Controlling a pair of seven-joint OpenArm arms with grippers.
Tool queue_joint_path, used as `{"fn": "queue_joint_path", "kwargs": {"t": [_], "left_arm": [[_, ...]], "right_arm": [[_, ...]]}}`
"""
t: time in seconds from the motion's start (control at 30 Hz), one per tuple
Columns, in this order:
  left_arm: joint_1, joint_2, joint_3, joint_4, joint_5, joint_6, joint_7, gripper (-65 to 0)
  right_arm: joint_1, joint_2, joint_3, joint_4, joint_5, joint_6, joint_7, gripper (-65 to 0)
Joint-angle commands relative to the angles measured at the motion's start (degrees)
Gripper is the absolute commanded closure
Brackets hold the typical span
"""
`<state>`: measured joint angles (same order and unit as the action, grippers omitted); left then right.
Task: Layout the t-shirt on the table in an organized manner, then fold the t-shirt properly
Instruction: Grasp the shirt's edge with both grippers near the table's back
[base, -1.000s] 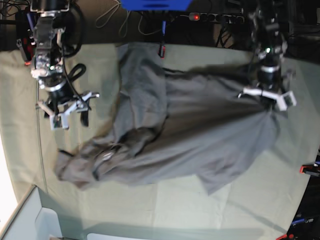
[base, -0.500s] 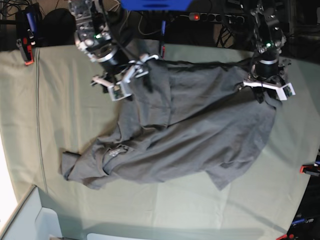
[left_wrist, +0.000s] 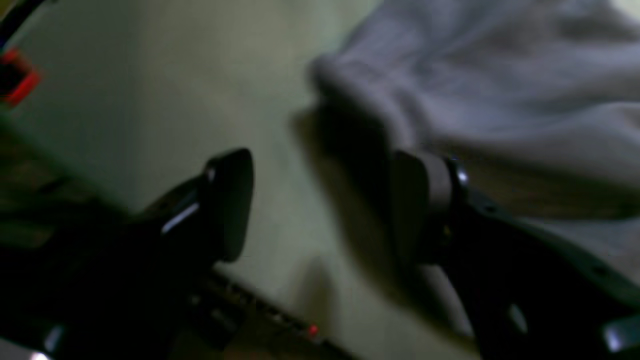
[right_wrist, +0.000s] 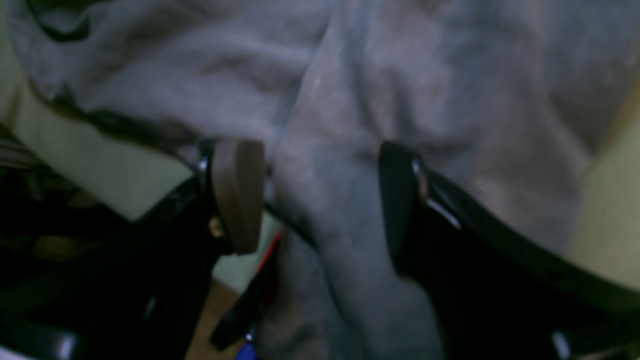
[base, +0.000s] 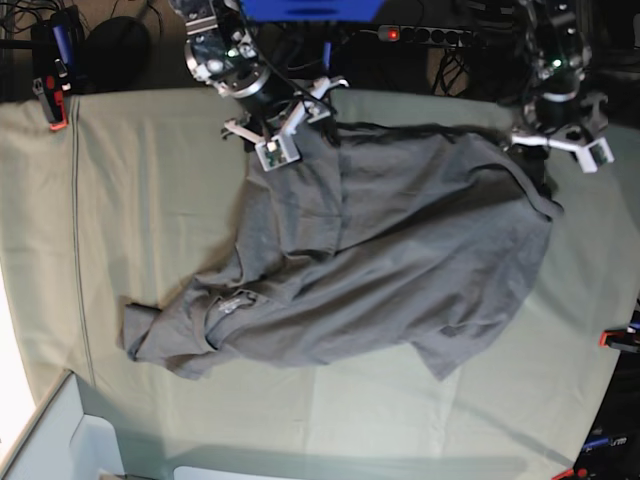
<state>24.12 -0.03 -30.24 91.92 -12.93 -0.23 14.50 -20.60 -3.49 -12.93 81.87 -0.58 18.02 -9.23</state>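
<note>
The grey t-shirt (base: 400, 250) lies spread but creased across the table (base: 150, 200), with its bunched collar end at the near left. My right gripper (base: 300, 125) hovers open over the shirt's far left corner. In the right wrist view its fingers (right_wrist: 237, 195) stand wide on either side of a fold of the t-shirt (right_wrist: 400, 75). My left gripper (base: 557, 148) is open at the shirt's far right corner. In the left wrist view only green table (left_wrist: 150, 100) shows between the left gripper's fingers (left_wrist: 230, 200), and the t-shirt (left_wrist: 500, 75) edge lies just beyond.
Red clamps (base: 55, 120) (base: 615, 340) grip the cloth at the table's edges. A power strip (base: 420, 35) and cables run behind the far edge. A white bin (base: 60, 440) sits at the near left corner.
The left gripper has opened, let go of the shirt's right corner and drawn back toward the far edge. The right arm swung from the left side to the shirt's far left corner.
</note>
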Motion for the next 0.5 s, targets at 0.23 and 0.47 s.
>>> {"fn": "queue_joint_path", "kwargs": {"t": [0.23, 0.47], "left_arm": [[-0.7, -0.5, -0.1, 0.8, 0.4, -0.3, -1.6, -41.9], [-0.7, -0.5, -0.5, 0.8, 0.4, -0.3, -1.6, -41.9]], "right_arm": [[1.0, -0.4, -0.1, -3.8, 0.6, -0.1, 1.5, -36.5], [1.0, -0.2, 0.0, -4.7, 0.6, -0.1, 1.5, -13.3]]}}
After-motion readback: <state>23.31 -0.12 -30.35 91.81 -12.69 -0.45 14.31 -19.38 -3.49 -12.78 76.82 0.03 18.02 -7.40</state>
